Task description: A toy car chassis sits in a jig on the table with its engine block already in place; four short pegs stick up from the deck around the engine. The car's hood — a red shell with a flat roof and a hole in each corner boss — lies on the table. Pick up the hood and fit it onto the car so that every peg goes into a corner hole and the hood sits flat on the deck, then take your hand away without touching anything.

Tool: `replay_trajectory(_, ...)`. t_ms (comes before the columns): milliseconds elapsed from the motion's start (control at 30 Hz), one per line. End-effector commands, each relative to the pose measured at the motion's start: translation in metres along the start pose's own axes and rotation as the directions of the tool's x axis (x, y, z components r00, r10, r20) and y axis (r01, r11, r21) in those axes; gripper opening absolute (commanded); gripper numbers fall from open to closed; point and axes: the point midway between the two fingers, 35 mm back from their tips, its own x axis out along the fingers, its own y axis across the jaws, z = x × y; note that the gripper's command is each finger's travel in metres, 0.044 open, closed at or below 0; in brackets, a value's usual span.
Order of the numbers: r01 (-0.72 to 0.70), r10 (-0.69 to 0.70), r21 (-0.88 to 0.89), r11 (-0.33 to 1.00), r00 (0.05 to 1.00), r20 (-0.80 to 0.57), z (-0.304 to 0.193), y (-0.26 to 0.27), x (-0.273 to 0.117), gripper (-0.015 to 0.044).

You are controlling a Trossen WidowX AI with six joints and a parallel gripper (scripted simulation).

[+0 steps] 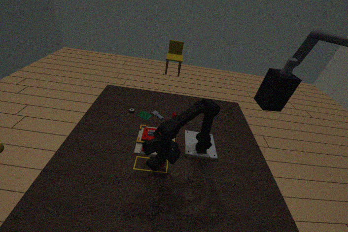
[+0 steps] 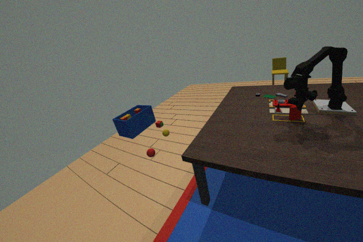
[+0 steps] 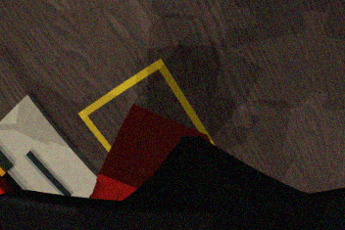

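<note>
The red hood (image 2: 294,113) (image 3: 142,143) sits in the right part of a yellow outlined rectangle (image 1: 140,157) (image 2: 280,121) (image 3: 123,88) on the dark table, and looks tipped up rather than flat. My gripper (image 1: 154,164) (image 2: 297,105) is right over the hood and shut. I cannot see the fingertips; a dark body hides them in the wrist view. The red car chassis (image 1: 146,133) (image 2: 279,104) sits in its white jig (image 1: 138,148) (image 3: 29,143) just behind the rectangle. The arm hides part of the chassis, and the pegs are too small to make out.
The arm's white base plate (image 1: 191,139) (image 2: 322,105) lies right of the jig. A green plate (image 1: 144,115), a grey piece (image 1: 157,114) and a small dark ring (image 1: 131,110) lie behind the jig. A black box on a boom (image 1: 276,88) hangs at the right.
</note>
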Motion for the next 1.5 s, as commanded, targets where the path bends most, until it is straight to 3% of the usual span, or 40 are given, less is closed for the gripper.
replay_trajectory(0, 0.001, -0.001, 0.021, 1.000, 1.000, -0.007, -0.0015, -0.0005, -0.0005, 0.0000)
replay_trajectory(1467, 0.003, -0.001, 0.248, 0.969, 1.000, -0.007, -0.0043, 0.0004, -0.0005, 0.0000)
